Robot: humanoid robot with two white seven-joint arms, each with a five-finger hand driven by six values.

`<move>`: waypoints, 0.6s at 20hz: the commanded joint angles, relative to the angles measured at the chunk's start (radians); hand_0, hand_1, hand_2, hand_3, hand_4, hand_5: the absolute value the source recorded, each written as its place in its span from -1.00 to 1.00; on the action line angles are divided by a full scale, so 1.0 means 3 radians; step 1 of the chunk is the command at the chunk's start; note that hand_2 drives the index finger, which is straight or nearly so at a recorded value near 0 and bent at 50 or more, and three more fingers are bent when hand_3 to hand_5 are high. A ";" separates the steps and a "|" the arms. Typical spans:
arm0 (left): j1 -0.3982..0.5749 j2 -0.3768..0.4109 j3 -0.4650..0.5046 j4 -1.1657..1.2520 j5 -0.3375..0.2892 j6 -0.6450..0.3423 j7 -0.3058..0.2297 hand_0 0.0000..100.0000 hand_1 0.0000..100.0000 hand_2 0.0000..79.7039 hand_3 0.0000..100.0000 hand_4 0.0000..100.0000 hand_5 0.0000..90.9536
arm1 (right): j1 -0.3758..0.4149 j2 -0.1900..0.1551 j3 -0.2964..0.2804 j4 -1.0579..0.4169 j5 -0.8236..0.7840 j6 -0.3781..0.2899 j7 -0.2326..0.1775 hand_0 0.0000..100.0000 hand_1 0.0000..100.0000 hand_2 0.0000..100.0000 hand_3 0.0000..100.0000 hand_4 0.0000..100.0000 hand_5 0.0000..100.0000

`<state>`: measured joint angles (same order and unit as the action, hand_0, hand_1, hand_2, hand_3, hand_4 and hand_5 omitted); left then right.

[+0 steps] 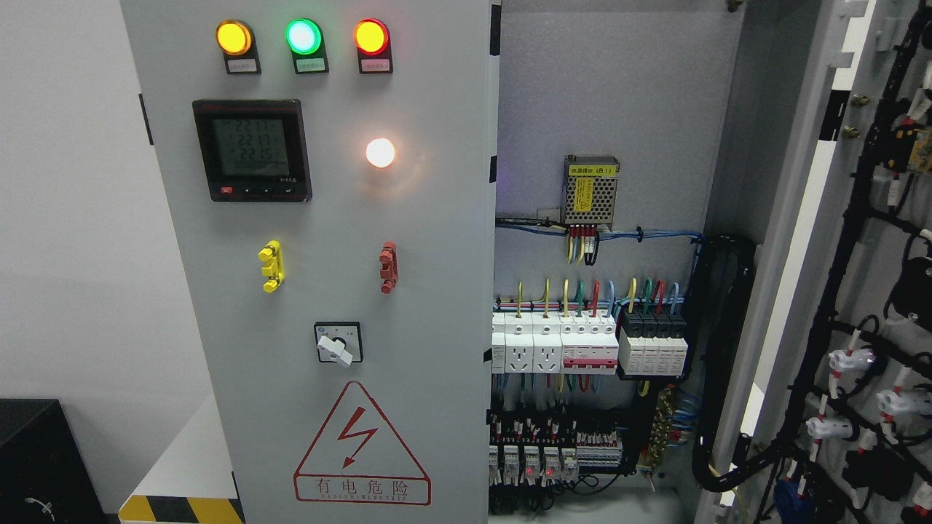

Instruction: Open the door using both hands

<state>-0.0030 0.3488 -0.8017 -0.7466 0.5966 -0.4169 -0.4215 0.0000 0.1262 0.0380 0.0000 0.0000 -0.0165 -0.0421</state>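
A tall grey metal electrical cabinet fills the head view, and neither robot hand nor arm appears anywhere in it, so how the hands are held cannot be told.

At far left, a black box (29, 458) sits low against a white wall, beside a floor edge striped in yellow and black (182, 509).

Next comes the closed grey left door panel (437, 327). Along its top glow three round lamps: amber (234, 37), green (303, 36) and red (371, 36), each with a small label too blurred to read. Below is a black digital meter (252, 151) whose screen shows three rows of digits, roughly "221" or "225". A small white lamp (380, 153) shines to its right. Lower down are a yellow handle (271, 266), a red handle (389, 268) and a white rotary switch (338, 343). A red-edged triangle warning sign (362, 445) with a lightning bolt reads "有电危险".

To the right the cabinet interior is exposed: a perforated power supply with a yellow label (591, 191), a row of white breakers and sockets (553, 342), black modules (653, 342) and coloured wiring.

At far right, the open grey right door (794, 240) is swung outward, its inner face carrying black cable bundles (844, 291).
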 commanded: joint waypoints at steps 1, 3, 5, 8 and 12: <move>0.0082 -0.0932 0.1171 0.3162 -0.0194 0.0314 0.0045 -1.00 -1.00 -1.00 -1.00 -1.00 -1.00 | -0.0025 -0.0002 -0.0004 0.0031 -0.0036 -0.0001 0.0002 -1.00 -1.00 -1.00 -1.00 -1.00 -1.00; -0.0030 -0.0948 0.1724 0.3312 -0.0504 0.0601 0.0238 -1.00 -1.00 -1.00 -1.00 -1.00 -1.00 | -0.0025 0.0004 0.0001 0.0031 -0.0031 -0.0001 0.0002 -1.00 -1.00 -1.00 -1.00 -1.00 -1.00; -0.0056 -0.0933 0.2215 0.3337 -0.1055 0.0674 0.0483 -1.00 -1.00 -1.00 -1.00 -1.00 -1.00 | -0.0025 -0.0002 0.0001 0.0031 -0.0031 -0.0001 0.0002 -1.00 -1.00 -1.00 -1.00 -1.00 -1.00; -0.0041 -0.0953 0.2575 0.3297 -0.1609 0.0684 0.0643 -1.00 -1.00 -1.00 -1.00 -1.00 -1.00 | -0.0025 0.0004 -0.0004 0.0031 -0.0036 -0.0001 0.0002 -1.00 -1.00 -1.00 -1.00 -1.00 -1.00; -0.0036 -0.1076 0.2723 0.3261 -0.1799 0.0715 0.0801 -1.00 -1.00 -1.00 -1.00 -1.00 -1.00 | -0.0025 -0.0002 -0.0004 0.0031 -0.0036 -0.0001 0.0002 -1.00 -1.00 -1.00 -1.00 -1.00 -1.00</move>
<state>-0.0005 0.1541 -0.3399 -0.0934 0.2109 -0.2137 -0.2161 0.0000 0.1262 0.0379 0.0000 0.0000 -0.0164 -0.0421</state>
